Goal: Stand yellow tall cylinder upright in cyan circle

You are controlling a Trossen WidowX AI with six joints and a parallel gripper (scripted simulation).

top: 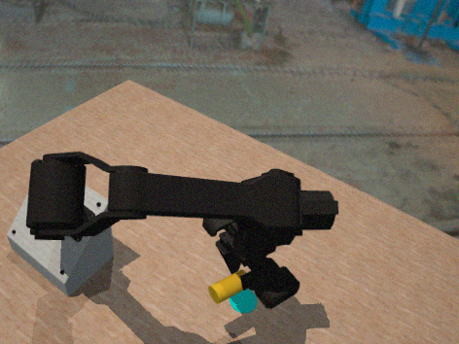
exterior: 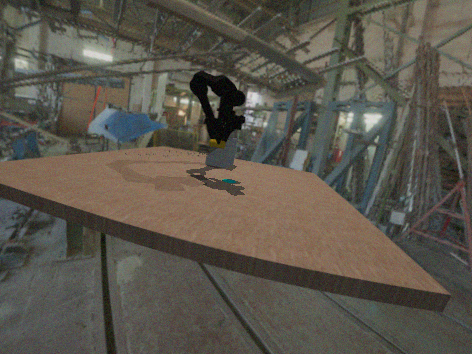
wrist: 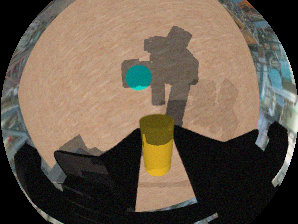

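The yellow tall cylinder [top: 225, 288] [exterior: 216, 143] [wrist: 157, 157] is held in the air above the table, well off upright. In the top view one end points to the lower left. My gripper [top: 241, 277] [wrist: 156, 131] is shut on it, with a finger on each side in the wrist view. The cyan circle [top: 244, 302] [exterior: 230, 181] [wrist: 138, 77] lies flat on the table. It shows just below and right of the cylinder in the top view and beyond its far end in the wrist view. Arm shadow covers most of the circle there. The exact height is hard to tell.
The wooden table [top: 170, 121] [exterior: 250, 225] [wrist: 75, 50] carries the arm's grey base [top: 88, 264] [exterior: 223, 157], left of the cylinder in the top view. The arm's shadow falls around the circle. The table's far edges show in the top view.
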